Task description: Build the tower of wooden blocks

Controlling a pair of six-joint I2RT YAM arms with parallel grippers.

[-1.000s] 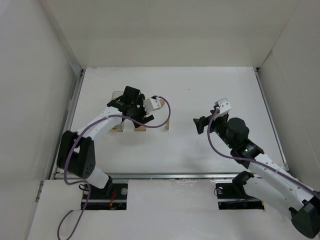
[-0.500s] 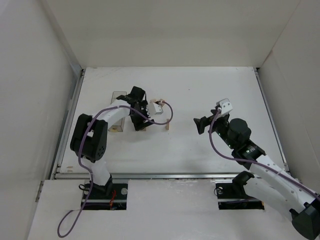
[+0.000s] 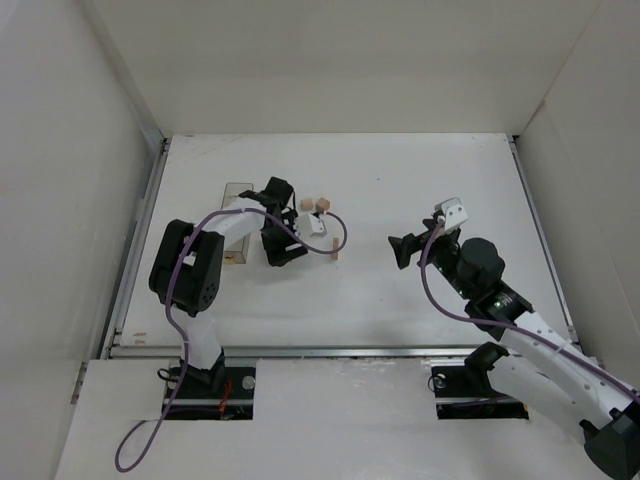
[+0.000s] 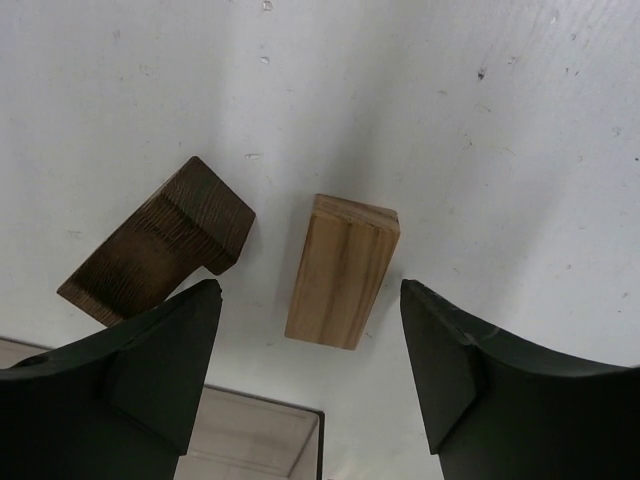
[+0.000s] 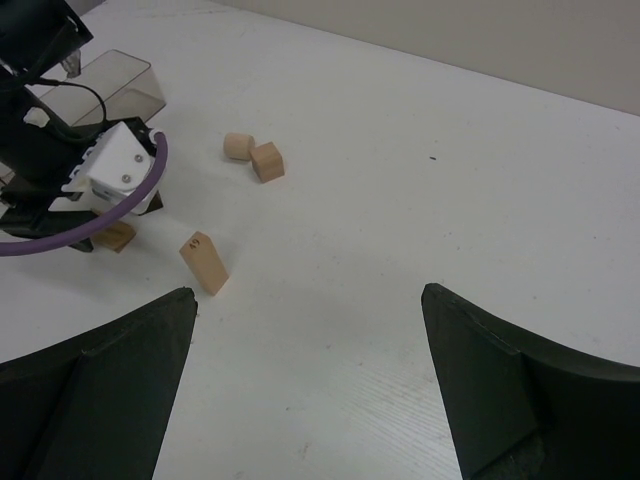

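Scene during tower assembly, with no stack yet standing. The left gripper [image 4: 308, 290] hung low over the left-centre of the white table [image 3: 430, 170], jaws parted. Between them lay a pale tan block [image 4: 342, 270] flat on its long face, with a gap to each finger. Just beside it, not touching, lay a dark brown block [image 4: 160, 245] with a stepped notch cut in one side. One end of this block was hidden behind a finger [image 4: 150, 380], and contact there cannot be judged. A corner of the clear plastic box [image 4: 255, 440] showed at the bottom of the left wrist view; in the top view it sat left of the gripper.

Farther from the arm bases and slightly right of the left gripper, two small tan blocks [image 5: 252, 154] rested touching each other. An upright tan post [image 5: 204, 263], leaning slightly, stood alone on the table to the right of the left gripper, nearer than the two blocks.

The right gripper [image 5: 308, 293] hovered over the right-centre of the table, well apart from all pieces, jaws spread wide and holding nothing.
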